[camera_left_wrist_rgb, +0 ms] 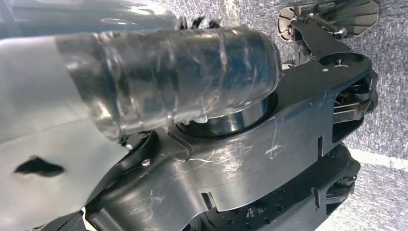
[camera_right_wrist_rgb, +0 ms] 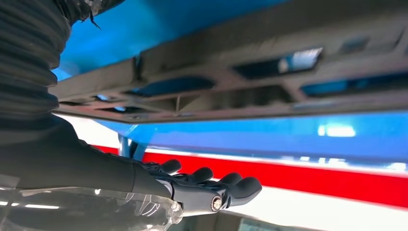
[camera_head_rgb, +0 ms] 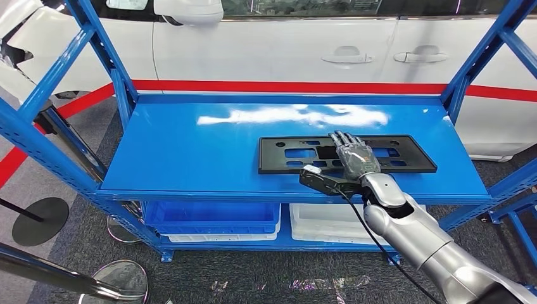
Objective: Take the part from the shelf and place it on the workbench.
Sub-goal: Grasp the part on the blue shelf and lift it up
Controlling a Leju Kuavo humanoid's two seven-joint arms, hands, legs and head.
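Note:
The part [camera_head_rgb: 297,154] is a flat black plate with rectangular cut-outs, lying on the blue shelf [camera_head_rgb: 190,145] towards its front right. My right hand [camera_head_rgb: 354,157] lies stretched out over the plate's middle, fingers straight and apart. In the right wrist view the plate [camera_right_wrist_rgb: 231,91] and the hand [camera_right_wrist_rgb: 202,185] are separated by a gap, and the fingers [camera_right_wrist_rgb: 240,186] hold nothing. In the left wrist view my left hand's plastic-wrapped cover [camera_left_wrist_rgb: 168,72] is close to the camera and its fingers are hidden.
Slanted blue posts [camera_head_rgb: 101,44] frame the shelf on both sides. Below it sit a blue bin [camera_head_rgb: 212,218] and a white bin [camera_head_rgb: 323,221]. A white car [camera_head_rgb: 285,44] stands behind. Round stand bases [camera_head_rgb: 39,218] rest on the floor at left.

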